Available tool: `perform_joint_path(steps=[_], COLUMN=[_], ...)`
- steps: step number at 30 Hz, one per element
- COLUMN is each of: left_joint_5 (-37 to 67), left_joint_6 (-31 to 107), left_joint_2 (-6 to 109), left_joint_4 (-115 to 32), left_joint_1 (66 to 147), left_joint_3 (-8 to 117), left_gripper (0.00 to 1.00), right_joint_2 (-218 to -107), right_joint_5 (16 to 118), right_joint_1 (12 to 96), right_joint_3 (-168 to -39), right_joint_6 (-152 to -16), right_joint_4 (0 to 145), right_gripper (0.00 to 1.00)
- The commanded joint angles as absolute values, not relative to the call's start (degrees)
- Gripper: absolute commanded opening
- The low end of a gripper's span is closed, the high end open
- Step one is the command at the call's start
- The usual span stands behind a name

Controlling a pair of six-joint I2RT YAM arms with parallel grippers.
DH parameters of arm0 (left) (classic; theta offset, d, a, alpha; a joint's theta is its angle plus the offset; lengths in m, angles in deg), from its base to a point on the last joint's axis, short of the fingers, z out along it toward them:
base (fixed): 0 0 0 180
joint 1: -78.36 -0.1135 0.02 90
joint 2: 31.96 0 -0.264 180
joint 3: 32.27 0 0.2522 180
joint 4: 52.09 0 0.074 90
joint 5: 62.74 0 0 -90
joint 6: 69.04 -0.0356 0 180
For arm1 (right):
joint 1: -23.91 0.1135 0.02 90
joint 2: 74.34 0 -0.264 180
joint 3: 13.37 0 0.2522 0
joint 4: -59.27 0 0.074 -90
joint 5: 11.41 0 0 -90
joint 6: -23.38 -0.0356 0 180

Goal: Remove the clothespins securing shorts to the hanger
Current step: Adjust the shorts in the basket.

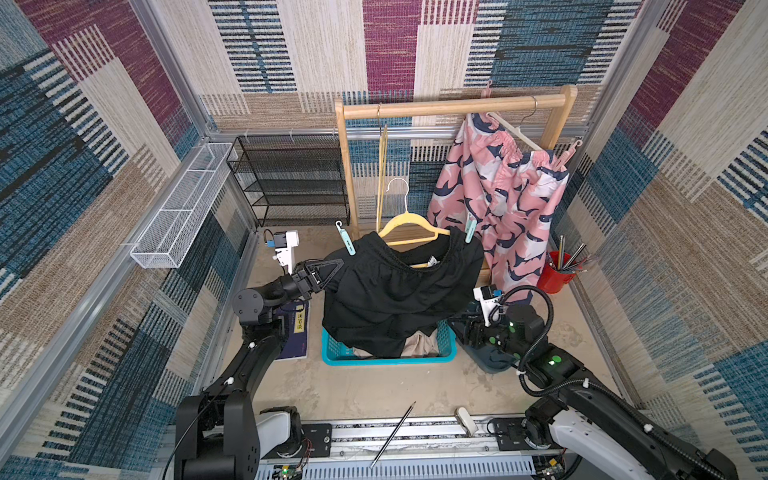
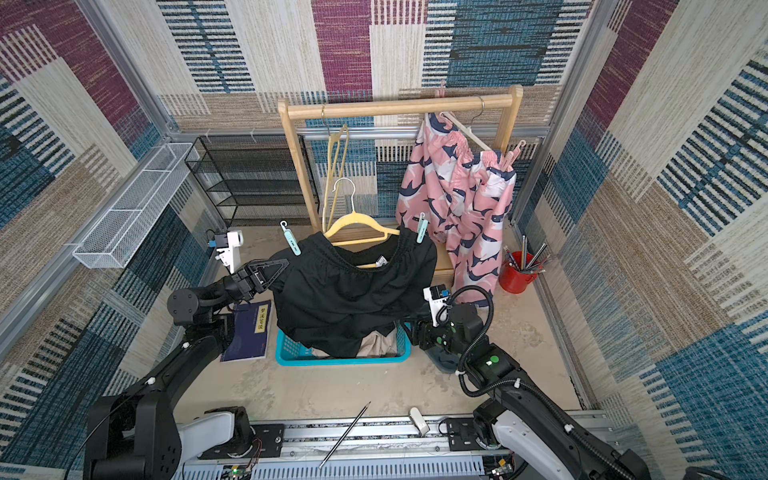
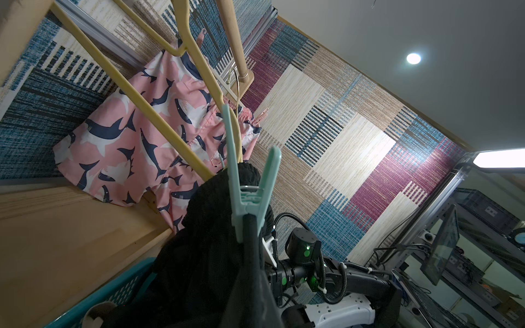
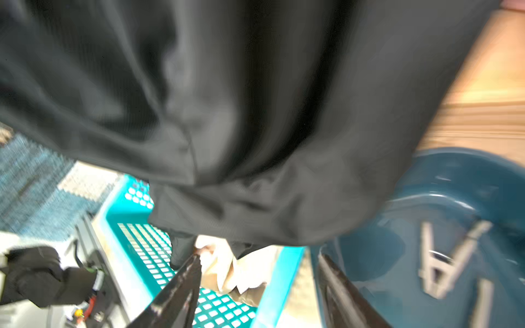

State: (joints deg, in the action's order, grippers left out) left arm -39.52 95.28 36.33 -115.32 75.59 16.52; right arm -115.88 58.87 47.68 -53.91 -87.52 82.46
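Left gripper clamps shut on the black shorts mid-frame; right gripper gapes empty. Tugging the 2 mint clothespins could pull the fabric free.

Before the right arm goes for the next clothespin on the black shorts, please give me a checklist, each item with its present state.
1. The left gripper is shut on the edge of the black shorts: ok.
2. The right gripper is open and empty: ok.
3. Pins off the black shorts: not ok; the left mint clothespin and the right mint clothespin clip them to the yellow hanger.
4. Right gripper near a pin: not ok; it is low, beside the dark blue bowl.
5. Bowl can take pins: ok; white clothespins lie in it, with room left.
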Motion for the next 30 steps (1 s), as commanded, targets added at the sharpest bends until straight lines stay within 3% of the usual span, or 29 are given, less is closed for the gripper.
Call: perform_joint_path(steps=[1,17,24,30], left_joint_5=[-39.8,-42.2,-40.6,-41.1], left_joint_6=[96.5,96.9,96.2,96.7], left_joint_2=[35.8,28.4,27.2,26.9], left_joint_4=[-118.6,-118.6,-118.8,-119.0], left_joint_1=[75.5,75.5,75.6,75.9], left_joint_3=[16.9,12.3,9.5,9.5], left_gripper=[0.0,0.0,0.0,0.0], right_joint_2=[-116.0,-122.3,-126.9,-131.2], right_joint_5=[49.4,36.0,16.3,9.2], right_joint_1=[43.5,26.0,11.7,10.4], right_joint_3=[-58.7,-81.2,-79.4,-75.2], right_joint_6=[-84.2,-78.8,-82.7,-82.0], right_joint_4=[85.0,83.0,74.5,68.0], right_gripper=[0.66,0.66,0.66,0.67])
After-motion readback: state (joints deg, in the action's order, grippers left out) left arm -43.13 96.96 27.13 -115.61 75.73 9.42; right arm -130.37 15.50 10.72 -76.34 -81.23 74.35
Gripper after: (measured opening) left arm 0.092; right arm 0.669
